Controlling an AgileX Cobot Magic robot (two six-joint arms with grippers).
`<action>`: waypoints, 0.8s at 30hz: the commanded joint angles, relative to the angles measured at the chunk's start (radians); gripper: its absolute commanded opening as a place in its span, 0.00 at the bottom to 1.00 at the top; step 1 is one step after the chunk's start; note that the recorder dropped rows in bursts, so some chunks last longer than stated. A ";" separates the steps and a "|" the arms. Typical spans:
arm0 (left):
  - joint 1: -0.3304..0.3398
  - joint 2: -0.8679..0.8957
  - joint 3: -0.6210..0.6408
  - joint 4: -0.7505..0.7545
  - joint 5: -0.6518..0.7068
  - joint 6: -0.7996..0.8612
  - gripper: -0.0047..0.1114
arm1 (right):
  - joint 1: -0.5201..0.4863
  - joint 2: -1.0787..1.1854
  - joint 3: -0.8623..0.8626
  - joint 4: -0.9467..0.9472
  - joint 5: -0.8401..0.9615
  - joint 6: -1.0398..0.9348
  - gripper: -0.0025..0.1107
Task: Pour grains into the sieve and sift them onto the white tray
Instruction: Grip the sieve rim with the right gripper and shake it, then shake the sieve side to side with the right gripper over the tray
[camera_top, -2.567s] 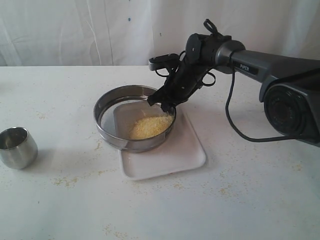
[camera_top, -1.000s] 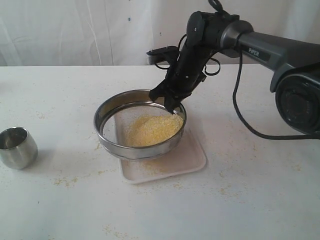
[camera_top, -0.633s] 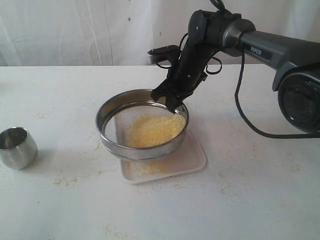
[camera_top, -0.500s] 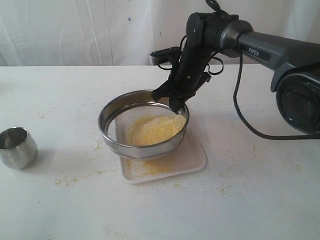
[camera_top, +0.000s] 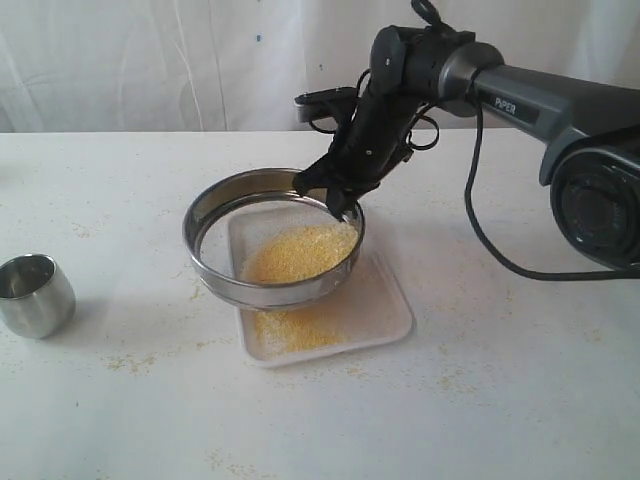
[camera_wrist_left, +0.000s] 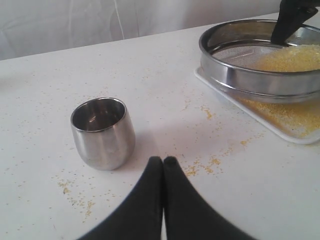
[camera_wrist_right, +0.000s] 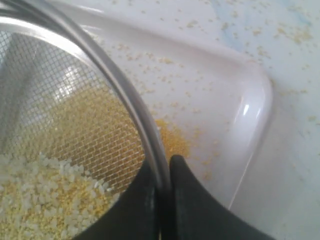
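Right tool (camera_top: 337, 205) is pinched onto the far rim of the sieve (camera_top: 262, 293). My right wrist view shows it best: the two dark fingers (camera_wrist_right: 190, 205) are nearly together with only the thin steel edge between them. The sieve sits over the far left part of the white tray (camera_top: 388, 300) and looks lifted a little off it. The grains (camera_top: 298, 252) are heaped on the mesh on the tool's side, and a patch of yellow meal (camera_top: 295, 328) lies on the tray's near end. Only the close view separates pale grains (camera_wrist_right: 45, 195) from the finer yellow. Left tool (camera_wrist_left: 163, 165) shows only in its own wrist view, pressed together, gripping nothing, above the speckled surface (camera_wrist_left: 165, 95) near a steel cup (camera_wrist_left: 103, 134).
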 joint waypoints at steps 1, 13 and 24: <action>0.000 -0.005 0.005 -0.007 -0.003 0.000 0.04 | -0.002 -0.014 -0.005 -0.108 -0.062 0.161 0.02; 0.000 -0.005 0.005 -0.007 -0.003 0.000 0.04 | 0.005 -0.026 -0.010 -0.006 0.003 -0.081 0.02; 0.000 -0.005 0.005 -0.007 -0.003 0.000 0.04 | -0.003 -0.039 -0.010 -0.117 -0.008 0.263 0.02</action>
